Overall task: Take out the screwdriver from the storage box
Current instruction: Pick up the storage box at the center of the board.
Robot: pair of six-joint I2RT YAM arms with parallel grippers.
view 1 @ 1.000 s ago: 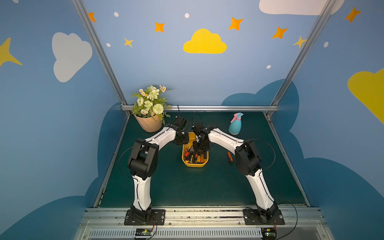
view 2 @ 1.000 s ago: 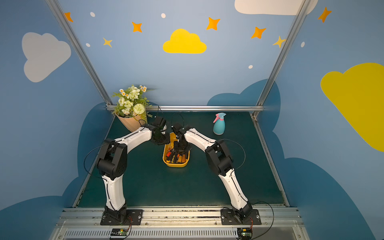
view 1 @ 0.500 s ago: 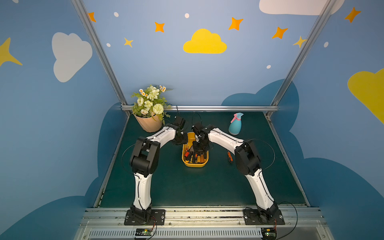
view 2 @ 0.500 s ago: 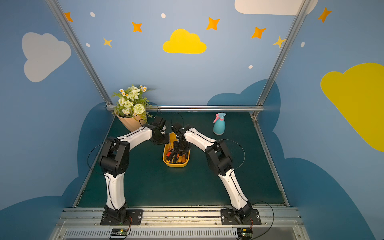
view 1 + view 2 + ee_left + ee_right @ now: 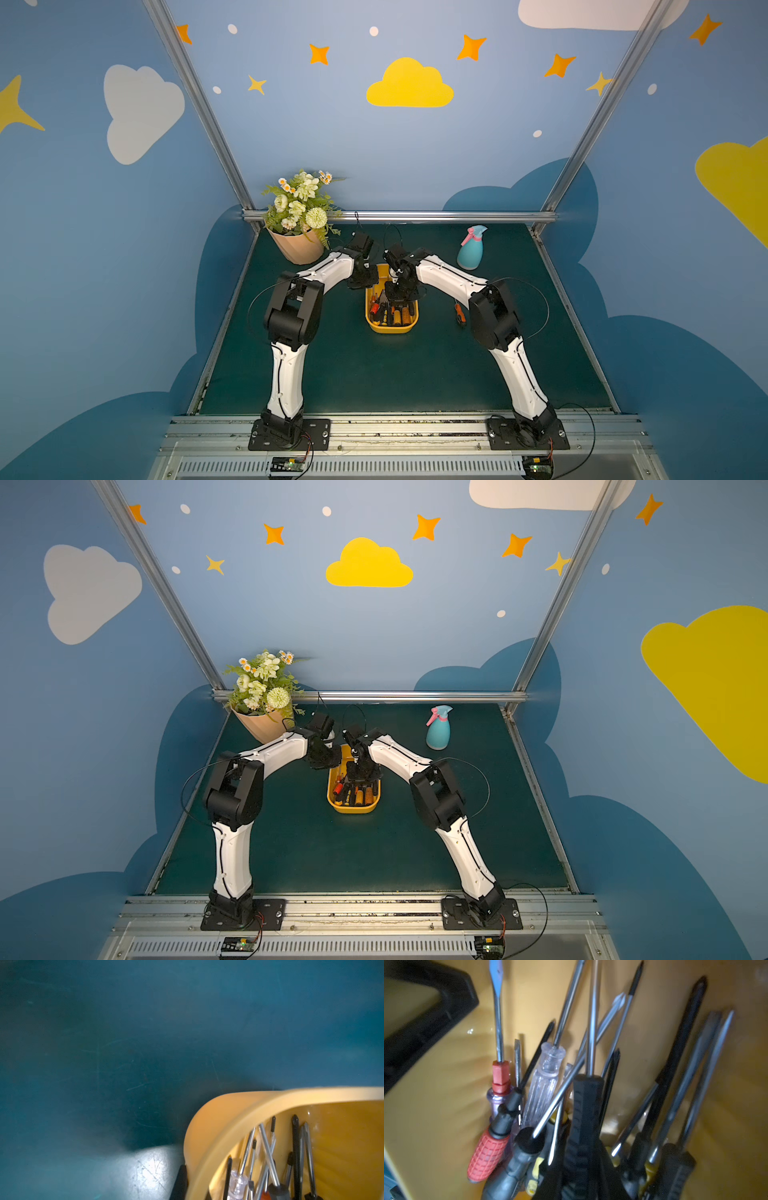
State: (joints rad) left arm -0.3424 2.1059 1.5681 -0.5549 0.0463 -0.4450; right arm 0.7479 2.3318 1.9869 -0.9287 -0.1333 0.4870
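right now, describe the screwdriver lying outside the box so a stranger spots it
Find the yellow storage box mid-table. Beside it, toward the right arm's black elbow, lies an orange-and-black screwdriver; it alone is on the green mat, not in the box.

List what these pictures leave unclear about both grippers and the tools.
Right gripper: jaws hidden under its own wrist in both top views, on both sides of a black handle in the right wrist view; whether it grips one of the screwdrivers unknown.
Left gripper: too small in top views; left wrist view's edge cuts off its finger beside the storage box.
Orange tool on the mat: too small to identify.
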